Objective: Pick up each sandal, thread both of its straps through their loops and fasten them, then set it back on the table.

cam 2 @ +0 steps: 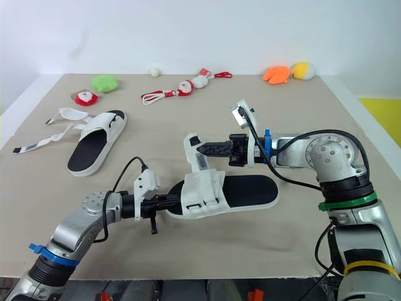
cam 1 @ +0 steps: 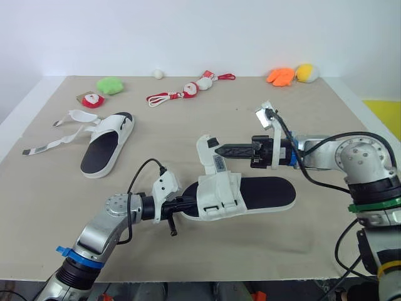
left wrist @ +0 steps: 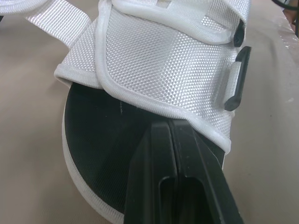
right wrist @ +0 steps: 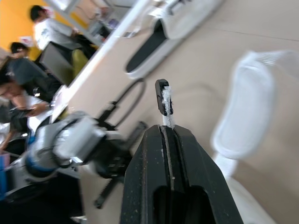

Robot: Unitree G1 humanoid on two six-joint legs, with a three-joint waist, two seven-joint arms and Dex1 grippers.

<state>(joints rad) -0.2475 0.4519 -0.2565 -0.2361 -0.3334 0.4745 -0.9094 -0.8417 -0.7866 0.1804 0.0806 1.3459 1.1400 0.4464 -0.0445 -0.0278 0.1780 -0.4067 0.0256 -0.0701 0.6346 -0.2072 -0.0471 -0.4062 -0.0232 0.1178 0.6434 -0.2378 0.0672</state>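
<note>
Lab, cloth-covered table [cam 1: 56, 207], people [right wrist: 44, 30] seated nearby

Bright, diffuse light from above — soft shadows (darkest beneath the near sandal [cam 1: 263, 191]).

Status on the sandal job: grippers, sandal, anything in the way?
Left gripper shut on near sandal's toe end. Right gripper shut on its strap, held upright. Second sandal apart on the left, straps loose.

Near sandal [cam 1: 269, 191] flat, 1 strap [cam 1: 208, 150] raised; far sandal [cam 1: 106, 147] at left, straps [cam 1: 62, 139] undone.
</note>
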